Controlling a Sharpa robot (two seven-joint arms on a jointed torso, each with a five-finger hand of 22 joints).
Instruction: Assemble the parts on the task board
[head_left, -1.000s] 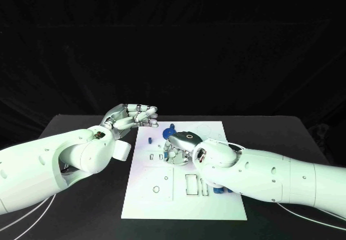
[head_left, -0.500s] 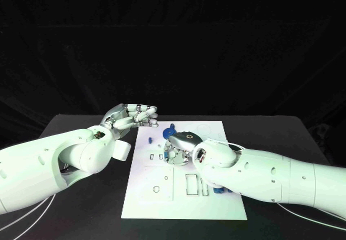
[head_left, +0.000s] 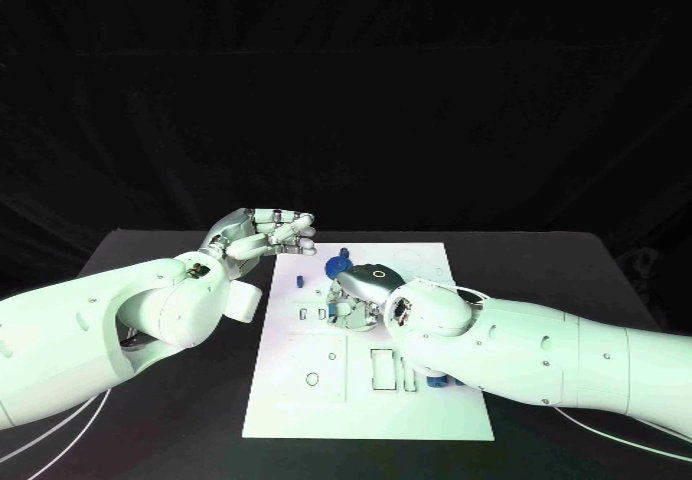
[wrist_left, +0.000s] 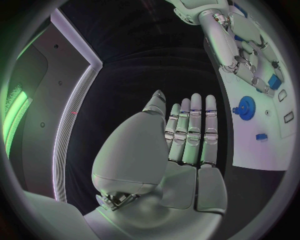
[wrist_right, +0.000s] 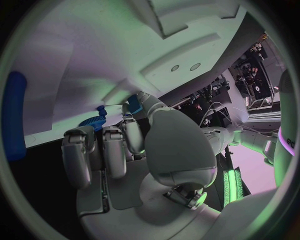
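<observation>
Blue gear (head_left: 336, 266) just beyond right robot hand (head_left: 361, 292) | right grip unclear | left robot hand (head_left: 264, 232) empty, fingers apart

Your board (head_left: 325, 400) lies mid-worktop (head_left: 159, 250). The left hand (head_left: 264, 232) hangs off its far left corner; the right hand (head_left: 368, 290) sits over its middle, just before the gear (head_left: 339, 266).

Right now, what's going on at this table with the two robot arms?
The robot is putting small blue parts together on the white task board. Its right hand is above the middle of the board, fingers curled beside a blue gear; whether it holds a part cannot be told. The left hand hangs off the board's far left corner, holding nothing. Another blue part sits near the board's right edge.
</observation>
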